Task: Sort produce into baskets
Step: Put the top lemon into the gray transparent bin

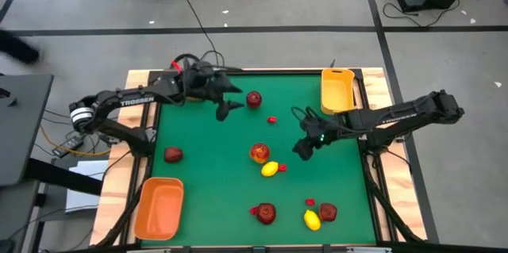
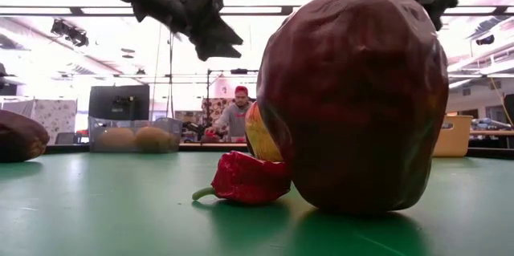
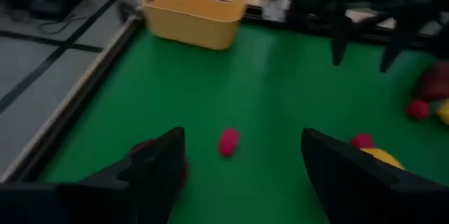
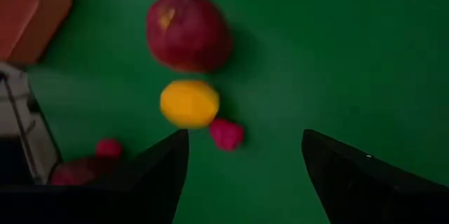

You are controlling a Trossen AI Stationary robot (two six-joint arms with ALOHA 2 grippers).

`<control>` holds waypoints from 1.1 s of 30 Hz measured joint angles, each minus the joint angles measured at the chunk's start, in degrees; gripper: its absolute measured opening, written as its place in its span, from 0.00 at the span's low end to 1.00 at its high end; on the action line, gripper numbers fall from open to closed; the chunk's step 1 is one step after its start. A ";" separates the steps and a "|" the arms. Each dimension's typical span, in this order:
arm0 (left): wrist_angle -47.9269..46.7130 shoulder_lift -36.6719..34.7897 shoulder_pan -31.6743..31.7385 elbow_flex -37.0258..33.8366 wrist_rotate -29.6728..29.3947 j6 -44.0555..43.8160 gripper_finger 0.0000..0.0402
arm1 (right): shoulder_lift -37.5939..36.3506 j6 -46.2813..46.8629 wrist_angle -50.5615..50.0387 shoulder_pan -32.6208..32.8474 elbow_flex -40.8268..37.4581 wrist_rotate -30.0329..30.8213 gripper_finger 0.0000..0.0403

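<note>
My left gripper (image 1: 231,98) is open and empty, above the mat near the far edge, just left of a dark red apple (image 1: 254,99). A tiny red piece (image 3: 228,142) lies on the mat ahead between its fingers. My right gripper (image 1: 305,147) is open and empty over the mat's middle right. Its wrist view looks past the fingers at a red-orange apple (image 4: 188,31), a yellow lemon (image 4: 189,103) and a tiny red piece (image 4: 226,133), all resting on the mat. The yellow basket (image 1: 337,90) stands at the far right, the orange basket (image 1: 159,208) at the near left. A grey basket shows at the far left.
Another dark red apple (image 1: 173,155) lies at the mat's left. Near the front edge lie an apple (image 1: 265,213), a lemon (image 1: 312,220), another apple (image 1: 327,212) and tiny red pieces (image 1: 309,201). A person (image 2: 237,115) sits in the room beyond the table.
</note>
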 joint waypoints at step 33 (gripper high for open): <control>-6.72 2.86 -10.88 -0.09 -9.03 -9.15 0.72 | 25.92 37.97 -26.71 27.94 35.84 0.49 0.65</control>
